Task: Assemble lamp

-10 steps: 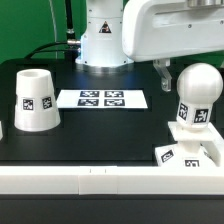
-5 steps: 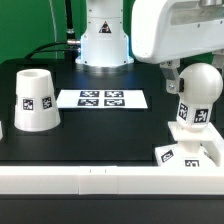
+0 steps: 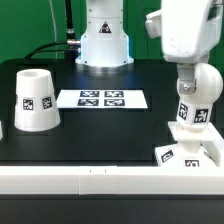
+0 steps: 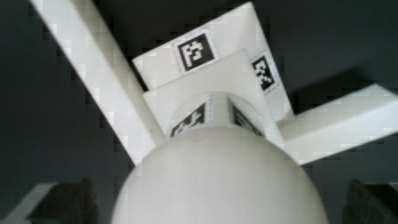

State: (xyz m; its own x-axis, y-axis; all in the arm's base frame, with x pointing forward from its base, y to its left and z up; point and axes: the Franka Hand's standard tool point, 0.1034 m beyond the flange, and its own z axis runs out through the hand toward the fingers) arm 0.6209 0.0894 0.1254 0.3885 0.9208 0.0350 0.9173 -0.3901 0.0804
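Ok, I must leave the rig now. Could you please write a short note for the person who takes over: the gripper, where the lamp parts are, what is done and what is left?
Gripper: open, low at the bulb, jaws on either side of its head; no contact visible.
Bulb: upright on the base, at the exterior view's right, near the front edge of the table. I cannot tell if it is fully seated.
Shade: stands alone at the exterior view's left, past the marker board.
Done: bulb set on base.
Left: probably fasten the bulb, then put the shade over it.
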